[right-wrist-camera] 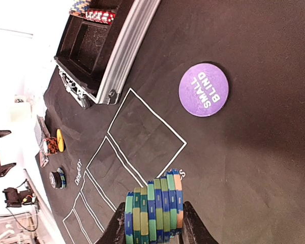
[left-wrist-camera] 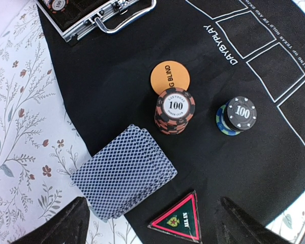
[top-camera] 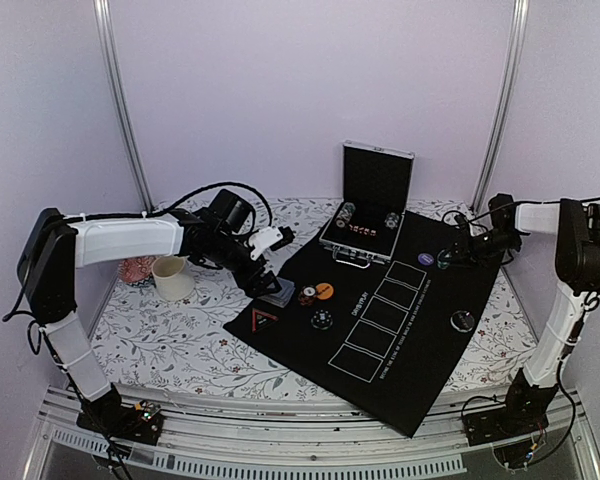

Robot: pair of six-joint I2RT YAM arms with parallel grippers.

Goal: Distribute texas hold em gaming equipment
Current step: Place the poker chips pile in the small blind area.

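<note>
While right pincer [right-wrist-camera: 153,224] clamps striped round chips [right-wrist-camera: 153,206], lattice-backed cards [left-wrist-camera: 123,170] lie fanned.

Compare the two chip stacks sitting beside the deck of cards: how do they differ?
The orange-and-black stack is taller; the black-topped stack is shorter, with blue and green chips underneath. The orange-and-black stack crowds the orange Big Blind disc; the black-topped stack stands alone. Both show 100 on top.

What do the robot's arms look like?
The left arm and right arm have white shells and chunky black joints, with black cables looping along them. The left gripper and right gripper have dark fingers.
</note>
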